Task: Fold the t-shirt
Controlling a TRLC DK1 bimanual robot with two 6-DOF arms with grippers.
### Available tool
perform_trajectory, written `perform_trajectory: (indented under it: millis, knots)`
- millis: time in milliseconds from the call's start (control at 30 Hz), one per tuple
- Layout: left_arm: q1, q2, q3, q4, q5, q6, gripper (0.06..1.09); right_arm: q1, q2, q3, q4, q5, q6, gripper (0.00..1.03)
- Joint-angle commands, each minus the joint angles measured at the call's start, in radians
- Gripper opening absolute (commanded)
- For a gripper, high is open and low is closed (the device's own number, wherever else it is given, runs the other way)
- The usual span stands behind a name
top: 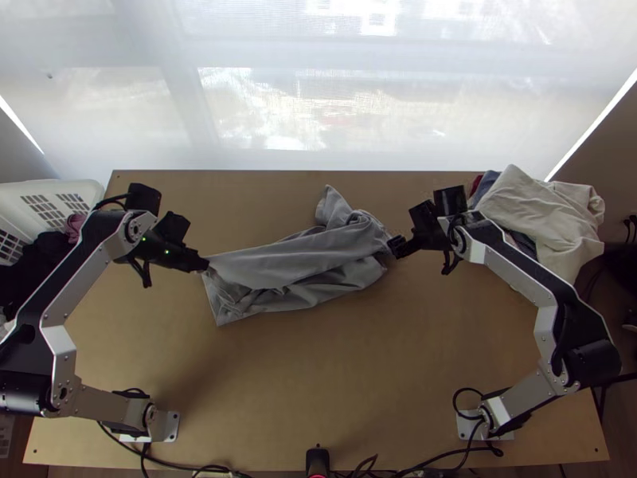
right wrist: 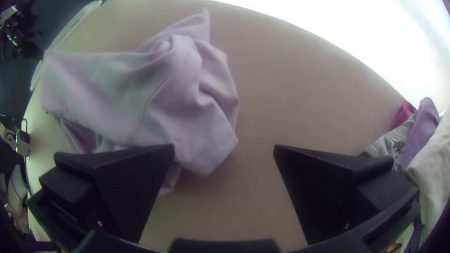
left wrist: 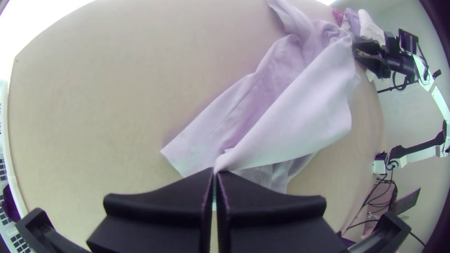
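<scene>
The fingertips of the left gripper (top: 204, 265) hide the pinched bit of the grey t-shirt (top: 302, 263), whose neckline can't be made out among bunched folds. A clothes heap (top: 541, 211) covers the far right corner of the table (top: 334, 398); past its left edge, the top view cuts off a white basket (top: 80, 187).

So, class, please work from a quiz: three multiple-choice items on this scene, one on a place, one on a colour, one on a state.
1. Seen from above, the heap of clothes is at the table's:
A) near left corner
B) far right corner
C) near edge, middle

2. The basket is:
A) white
B) red
C) green

3. The left gripper is:
A) wide open
B) shut on the heap
C) shut on the t-shirt

Key:
1 B: the top view shows it there.
2 A: its pale rim shows at the left.
3 C: the cloth narrows to a pinch between its fingertips.
</scene>
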Motion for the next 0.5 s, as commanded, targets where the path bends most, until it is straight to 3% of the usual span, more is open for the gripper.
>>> perform_trajectory:
  millis: [0, 467]
  knots:
    - [0.010, -0.029, -0.023, -0.006, -0.002, 0.004, 0.09, 0.023, -0.035, -0.089, -0.001, -0.002, -0.018, 0.98]
    - [-0.033, -0.030, -0.015, -0.006, -0.002, -0.011, 0.09, 0.092, 0.019, -0.089, 0.080, 0.001, -0.111, 0.96]
